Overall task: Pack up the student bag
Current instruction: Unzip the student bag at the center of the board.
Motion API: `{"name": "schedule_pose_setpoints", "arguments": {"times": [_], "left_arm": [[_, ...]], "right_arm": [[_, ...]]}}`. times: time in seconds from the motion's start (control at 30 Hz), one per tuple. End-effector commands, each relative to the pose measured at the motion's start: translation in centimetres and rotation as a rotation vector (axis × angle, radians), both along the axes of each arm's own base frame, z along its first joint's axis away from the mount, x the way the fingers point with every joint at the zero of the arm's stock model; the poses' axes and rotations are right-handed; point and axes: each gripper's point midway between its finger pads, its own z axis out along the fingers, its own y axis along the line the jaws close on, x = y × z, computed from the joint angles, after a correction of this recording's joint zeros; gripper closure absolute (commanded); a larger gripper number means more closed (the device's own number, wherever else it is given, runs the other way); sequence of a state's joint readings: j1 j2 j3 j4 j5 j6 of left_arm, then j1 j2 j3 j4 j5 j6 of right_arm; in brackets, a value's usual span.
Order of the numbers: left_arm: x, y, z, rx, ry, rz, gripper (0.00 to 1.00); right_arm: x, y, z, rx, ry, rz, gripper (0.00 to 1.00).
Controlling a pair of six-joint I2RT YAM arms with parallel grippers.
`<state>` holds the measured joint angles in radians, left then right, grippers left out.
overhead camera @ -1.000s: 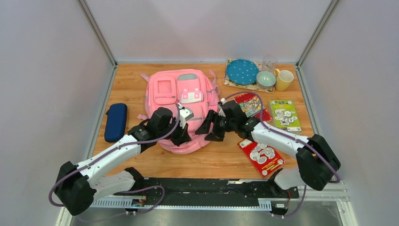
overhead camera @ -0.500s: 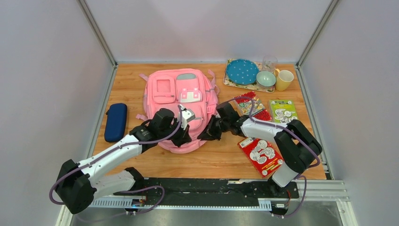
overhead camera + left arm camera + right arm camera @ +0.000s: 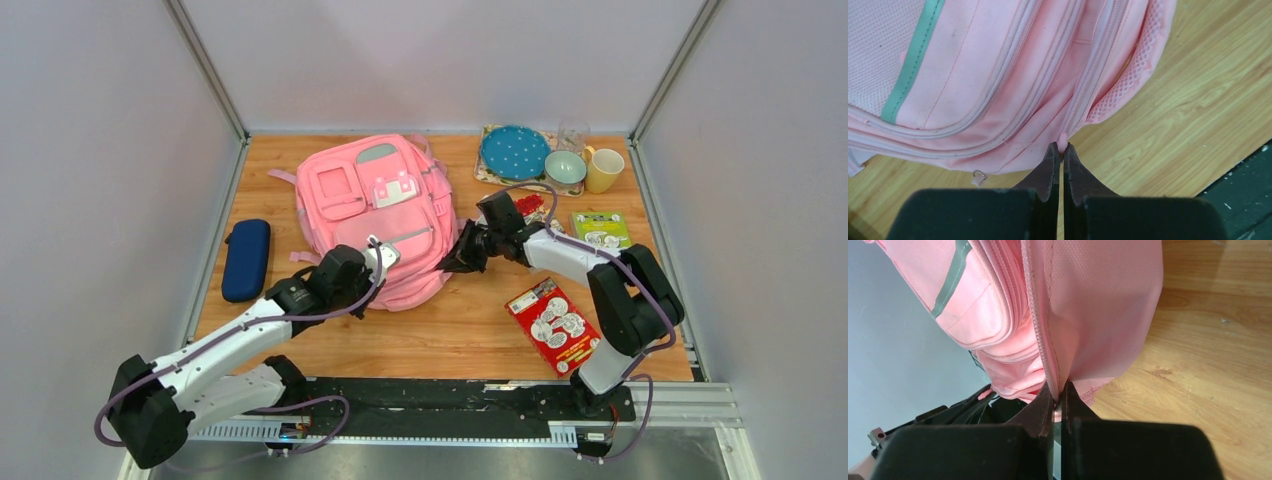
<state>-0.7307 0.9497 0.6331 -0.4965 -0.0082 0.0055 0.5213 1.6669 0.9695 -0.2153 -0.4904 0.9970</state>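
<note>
So, biggest first: the wooden table (image 3: 470, 330) has the pink student bag (image 3: 375, 215) lying flat on it, front pockets up, turned a bit askew, left of centre. Both arms reach in to the bag's near end. The left gripper (image 3: 1060, 148) sits at the bag's near edge with its jaws clenched tight on a little pink zip tab (image 3: 1062, 139) sticking out at the end of the zipper. The right gripper (image 3: 1057, 390) is at the bag's near right corner, pinched shut on the fabric seam right beside a zipper line.

Left of the bag, a bit apart, is a navy zip case (image 3: 246, 259). Right of the bag there's a green booklet (image 3: 600, 229), and nearer than that a red booklet (image 3: 553, 326). Beyond the bag's far right corner: a blue dotted plate (image 3: 514, 152), a yellow mug (image 3: 604, 170) and a pale green bowl (image 3: 565, 167).
</note>
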Motion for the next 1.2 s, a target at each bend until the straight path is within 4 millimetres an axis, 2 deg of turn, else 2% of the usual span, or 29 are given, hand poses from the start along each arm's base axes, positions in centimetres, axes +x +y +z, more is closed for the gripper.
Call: {"name": "schedule_pose_setpoints", "arguments": {"times": [0.0, 0.17, 0.23, 0.27, 0.3, 0.33, 0.37, 0.4, 0.43, 0.47, 0.53, 0.6, 0.67, 0.8, 0.87, 0.93, 1.0, 1.03, 1.1, 1.13, 1.17], "left_arm": [[-0.6, 7.0, -3.1, 0.304, 0.053, 0.141, 1.00], [-0.2, 7.9, -3.2, 0.319, 0.047, 0.215, 1.00], [-0.5, 7.2, -3.2, 0.272, 0.070, 0.219, 0.99], [-0.7, 6.5, -3.0, 0.232, 0.082, 0.202, 0.95], [-1.4, 4.7, -2.8, 0.148, 0.116, 0.146, 0.92], [-1.3, 3.6, -2.2, 0.084, 0.118, 0.137, 0.83], [-1.4, 2.9, -1.8, 0.040, 0.118, 0.128, 0.82], [-1.2, 2.4, -1.0, -0.003, 0.098, 0.132, 0.75], [-0.8, 2.0, -0.5, -0.038, 0.081, 0.148, 0.61], [-0.8, 1.9, -0.1, -0.052, 0.073, 0.152, 0.57], [-0.5, 3.0, 0.2, -0.035, 0.048, 0.212, 0.57], [-0.8, 3.9, 0.3, -0.025, 0.042, 0.246, 0.57], [-1.8, 4.7, -0.6, -0.016, 0.081, 0.287, 0.57], [-2.3, 6.5, 0.0, -0.047, 0.078, 0.456, 0.56], [-2.2, 7.7, 0.6, -0.068, 0.066, 0.589, 0.49], [-2.2, 9.4, 1.6, -0.084, 0.022, 0.695, 0.46], [-1.9, 10.6, 3.8, -0.152, -0.061, 0.771, 0.43], [-1.8, 10.5, 4.7, -0.203, -0.085, 0.779, 0.33], [-1.4, 9.9, 7.0, -0.345, -0.151, 0.768, 0.26], [-1.3, 9.6, 7.5, -0.374, -0.165, 0.749, 0.23], [-1.3, 9.2, 8.1, -0.403, -0.167, 0.731, 0.23]], "right_arm": [[3.2, -0.5, 2.5, 0.001, -0.148, -0.016, 1.00], [2.7, -0.7, 2.4, 0.001, -0.150, -0.011, 1.00], [2.6, -0.4, 2.6, 0.025, -0.156, -0.007, 1.00], [2.2, -0.2, 2.3, 0.030, -0.145, 0.006, 1.00], [2.0, -0.1, 2.4, 0.031, -0.145, 0.011, 1.00], [1.4, 0.4, 2.3, 0.031, -0.148, 0.026, 1.00], [1.2, 0.5, 2.1, 0.022, -0.152, 0.028, 1.00], [0.7, 0.7, 1.9, 0.012, -0.151, 0.034, 1.00], [-0.2, 1.1, 1.6, -0.004, -0.147, 0.051, 0.95], [-0.4, 1.1, 1.2, -0.031, -0.160, 0.042, 0.94], [-1.7, 1.1, 0.3, -0.069, -0.154, 0.048, 0.94], [-2.0, 0.6, -0.6, -0.090, -0.147, 0.031, 0.94], [-1.9, 0.4, -1.2, -0.105, -0.142, 0.020, 0.94], [-1.5, 0.4, -1.1, -0.118, -0.158, 0.021, 0.92], [-1.3, 0.1, -0.8, -0.137, -0.178, 0.020, 0.82], [-1.2, -0.2, -0.5, -0.148, -0.193, 0.019, 0.79], [-1.4, -0.4, -0.3, -0.150, -0.202, 0.020, 0.72], [-1.4, -0.4, 0.2, -0.140, -0.216, 0.018, 0.64], [-1.6, -0.4, 0.7, -0.127, -0.225, 0.024, 0.55], [-1.6, -0.4, 1.7, -0.110, -0.252, 0.024, 0.46], [-1.7, -0.5, 2.1, -0.106, -0.260, 0.021, 0.41]]}}
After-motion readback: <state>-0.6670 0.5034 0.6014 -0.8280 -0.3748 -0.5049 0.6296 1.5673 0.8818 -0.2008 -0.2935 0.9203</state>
